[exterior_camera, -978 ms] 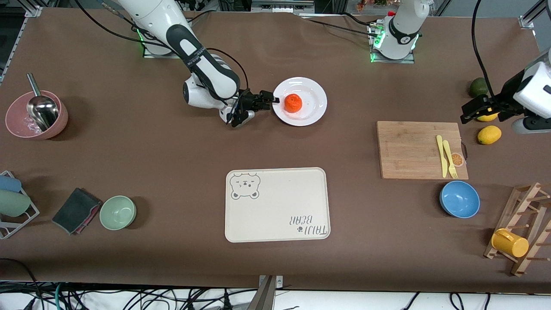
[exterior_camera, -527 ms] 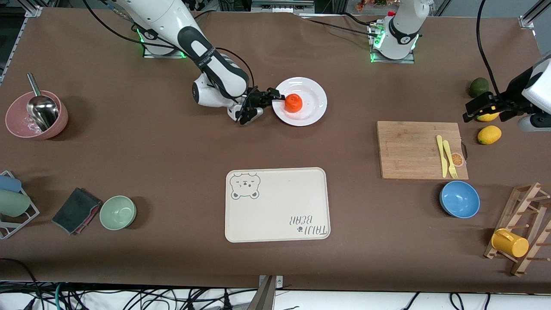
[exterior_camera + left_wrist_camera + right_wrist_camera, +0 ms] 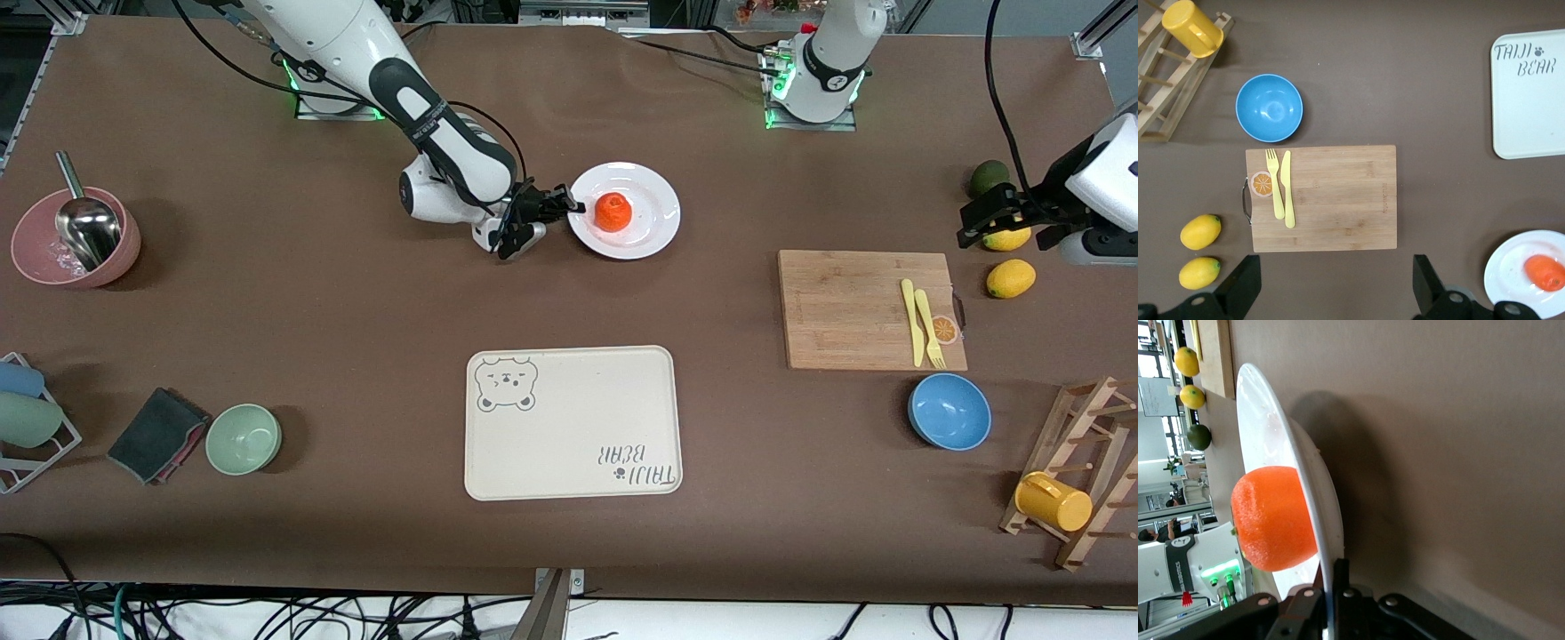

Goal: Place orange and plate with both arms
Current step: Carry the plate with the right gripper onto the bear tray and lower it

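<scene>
- Brown tabletop (image 3: pixel 356 302): I see the orange (image 3: pixel 613 212) on the white plate (image 3: pixel 653 222).
- My right gripper (image 3: pixel 576 207) pinches the plate's rim.
- My left gripper (image 3: pixel 987 218) hangs spread wide over the lemons (image 3: pixel 1010 278), empty.

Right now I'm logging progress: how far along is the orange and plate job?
Done: the orange sits on the plate. In hand: the right pincer is shut on the plate's rim at the right arm's end. The left pincer waits open above the lemons. Left: moving the plate, perhaps to the tray; it is still on the table.
</scene>
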